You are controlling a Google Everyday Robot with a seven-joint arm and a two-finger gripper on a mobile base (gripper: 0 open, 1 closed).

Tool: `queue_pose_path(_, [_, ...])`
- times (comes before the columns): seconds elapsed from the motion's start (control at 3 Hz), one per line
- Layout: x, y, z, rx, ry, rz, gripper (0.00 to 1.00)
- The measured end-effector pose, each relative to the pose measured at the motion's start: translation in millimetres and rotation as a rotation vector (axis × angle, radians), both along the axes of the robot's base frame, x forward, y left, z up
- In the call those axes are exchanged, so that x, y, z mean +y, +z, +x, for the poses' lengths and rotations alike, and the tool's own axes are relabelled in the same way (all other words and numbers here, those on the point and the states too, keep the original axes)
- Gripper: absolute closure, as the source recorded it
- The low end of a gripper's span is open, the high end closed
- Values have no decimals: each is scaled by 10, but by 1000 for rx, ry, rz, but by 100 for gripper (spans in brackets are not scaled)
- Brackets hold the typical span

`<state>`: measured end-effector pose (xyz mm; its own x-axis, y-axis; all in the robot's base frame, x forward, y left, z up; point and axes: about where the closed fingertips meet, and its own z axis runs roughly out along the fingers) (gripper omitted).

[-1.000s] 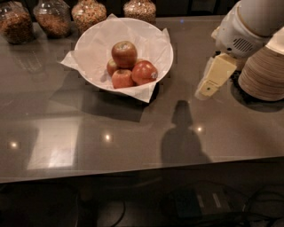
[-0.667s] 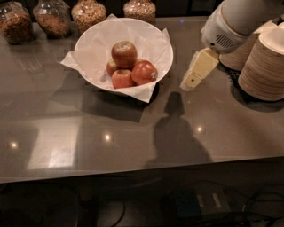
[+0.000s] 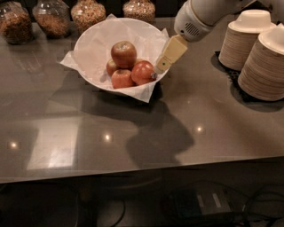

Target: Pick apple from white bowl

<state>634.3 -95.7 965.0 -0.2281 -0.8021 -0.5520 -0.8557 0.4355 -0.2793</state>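
Note:
The white bowl (image 3: 91,44), lined with crumpled white paper, stands on the dark counter at the upper middle. Several apples are piled in it. The apple (image 3: 124,53), big and red with a yellowish patch at its stem dimple, sits on top of the pile. A deep red apple (image 3: 143,72) lies to its right, and smaller paler apples (image 3: 121,79) lie in front. My gripper (image 3: 158,70) reaches in from the upper right, slanting down over the bowl's right rim. Its tip is right beside the deep red apple, and lower right of the top apple.
Two tall stacks of beige disposable bowls (image 3: 262,57) stand at the right on a black mat. Several glass jars of dry food (image 3: 88,13) line the back edge behind the bowl. The counter's front edge (image 3: 142,170) runs across the lower part of the view.
The arm has swung left from near the stacked bowls. The gripper has moved from over the bare counter to the white bowl's right rim, close to the apples.

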Motion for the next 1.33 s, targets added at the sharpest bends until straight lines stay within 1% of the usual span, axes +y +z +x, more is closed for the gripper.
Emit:
queue_pose_path(0.67, [535,49,350,-7,67,72,0])
queue_pose_path(1.0, [829,57,439,2,146,112,0])
queue_pose_path(1.33, [890,3,441,8,140,124,0])
